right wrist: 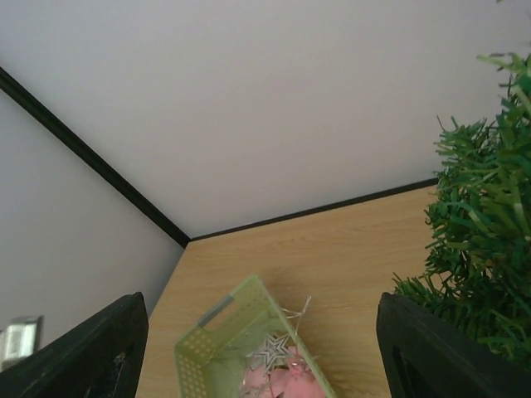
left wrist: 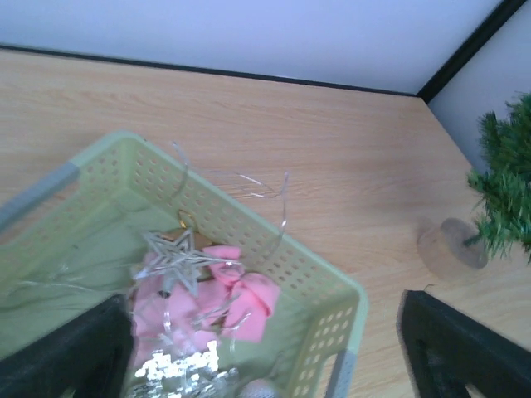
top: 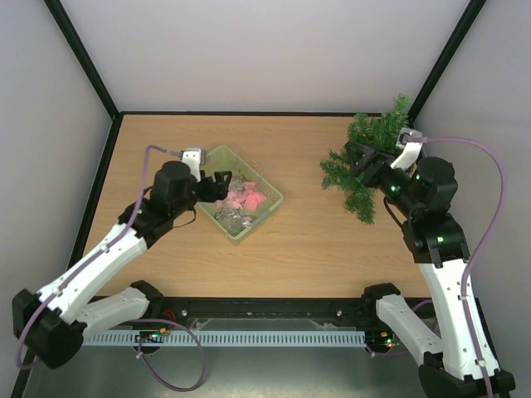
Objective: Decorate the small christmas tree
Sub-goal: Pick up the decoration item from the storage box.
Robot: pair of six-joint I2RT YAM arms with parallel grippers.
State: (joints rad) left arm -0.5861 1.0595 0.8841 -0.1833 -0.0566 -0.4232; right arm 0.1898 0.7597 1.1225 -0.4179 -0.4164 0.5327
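I judge the step in hand to be picking a decoration out of the basket with the left arm while the right arm looks after the tree. The bench [top: 307, 249] carries everything. The small christmas tree [top: 369, 153] sits at its far right corner, well apart from the pale green basket [top: 270, 199], which lies left of centre.

The right gripper [top: 365, 163] is up against the branches with its jaws spread and nothing between them. I would close it only on the trunk or a stout branch, so the tree stays steady. I cannot tell whether the tree stands square on its wooden base [left wrist: 452, 243].

The left gripper [top: 219, 183] hangs over the left side of the basket with its jaws wide apart and nothing in them. I would come straight down on one piece, keeping both fingers inside the wall. The silver star [left wrist: 178, 257] lies on top of the pink pieces [left wrist: 245, 298], and thin silver wire [left wrist: 257, 186] loops over the rim. A careless lift could drag the whole tangle out, so I would lift slowly.

By my count:
- one bench
- two arms
- one tree
- one basket
- two grippers
- at least two pink pieces, though they overlap too much to be sure
- one star
- one tangle of wire
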